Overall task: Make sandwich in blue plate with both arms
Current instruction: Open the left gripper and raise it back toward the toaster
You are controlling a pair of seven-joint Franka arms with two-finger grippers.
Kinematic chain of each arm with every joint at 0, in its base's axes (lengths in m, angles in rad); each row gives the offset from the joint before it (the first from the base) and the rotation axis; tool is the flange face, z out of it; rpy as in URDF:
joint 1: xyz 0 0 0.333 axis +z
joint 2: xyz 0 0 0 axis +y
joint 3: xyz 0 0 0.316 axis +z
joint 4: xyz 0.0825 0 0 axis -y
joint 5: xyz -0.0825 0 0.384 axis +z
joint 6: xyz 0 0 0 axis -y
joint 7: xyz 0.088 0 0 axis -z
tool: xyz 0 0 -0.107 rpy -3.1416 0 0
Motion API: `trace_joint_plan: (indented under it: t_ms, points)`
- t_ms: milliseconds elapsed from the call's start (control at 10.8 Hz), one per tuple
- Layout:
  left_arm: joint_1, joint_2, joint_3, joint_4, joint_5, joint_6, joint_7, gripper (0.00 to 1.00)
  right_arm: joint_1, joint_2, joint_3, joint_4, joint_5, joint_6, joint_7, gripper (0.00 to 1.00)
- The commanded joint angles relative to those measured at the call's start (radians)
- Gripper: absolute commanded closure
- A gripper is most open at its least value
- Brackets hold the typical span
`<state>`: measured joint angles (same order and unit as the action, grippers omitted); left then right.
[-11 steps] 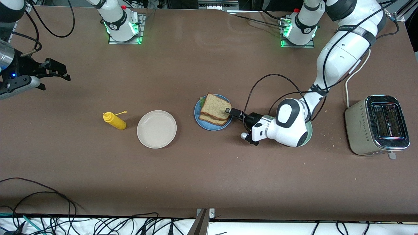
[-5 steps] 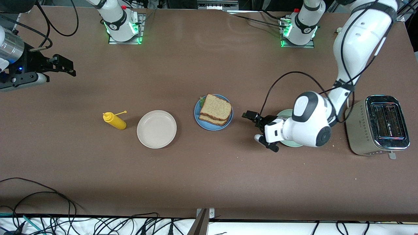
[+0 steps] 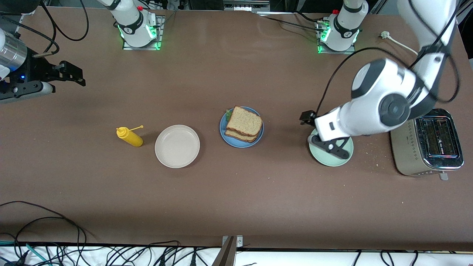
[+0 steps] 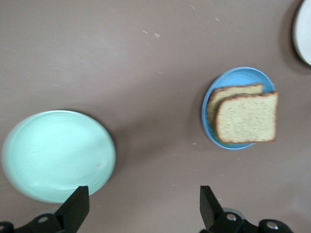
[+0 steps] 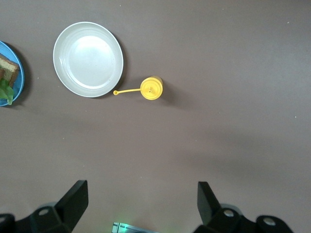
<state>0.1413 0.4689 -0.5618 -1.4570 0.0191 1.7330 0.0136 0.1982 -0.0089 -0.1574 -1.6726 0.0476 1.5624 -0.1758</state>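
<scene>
The sandwich [image 3: 244, 124] sits assembled on the blue plate [image 3: 224, 133] at mid-table, its top slice offset from the lower slice, lettuce showing at one edge. The left tool [image 3: 316, 129], fingers apart and empty, hangs over the pale green plate [image 3: 332, 157], bare table between it and the blue plate. The right tool [image 3: 70, 75], fingers apart, waits at the right arm's end. The beige plate [image 3: 177, 146] lies just beside the blue plate, not touching it.

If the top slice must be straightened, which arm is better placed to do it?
Probably the left. Its open gripper hangs over the green plate, beside the blue plate with the sandwich. The right gripper, also open, waits at the table's end.
</scene>
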Motion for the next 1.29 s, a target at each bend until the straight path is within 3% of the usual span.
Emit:
trace_joint_plan:
  t_ms: [0, 92, 461, 645, 1199]
  points:
    - [-0.168, -0.211, 0.265, -0.046, 0.045, -0.023, -0.004, 0.0, 0.006, -0.011, -0.001, 0.001, -0.02, -0.012, -0.017, 0.0]
    - [-0.213, -0.266, 0.351, -0.051, 0.041, -0.024, -0.004, 0.0, 0.006, -0.011, -0.002, 0.001, -0.02, -0.01, -0.03, 0.0]
    - [-0.213, -0.47, 0.393, -0.213, 0.035, -0.093, -0.014, 0.0, 0.006, -0.009, -0.005, 0.001, -0.017, -0.01, -0.064, 0.0]
    - [-0.223, -0.495, 0.486, -0.253, -0.077, -0.093, -0.003, 0.0, 0.006, -0.009, -0.004, 0.001, -0.017, -0.01, -0.065, 0.0]
    - [-0.213, -0.49, 0.451, -0.244, -0.03, -0.102, -0.012, 0.0, 0.006, -0.009, -0.007, 0.01, -0.021, -0.007, -0.085, 0.0]
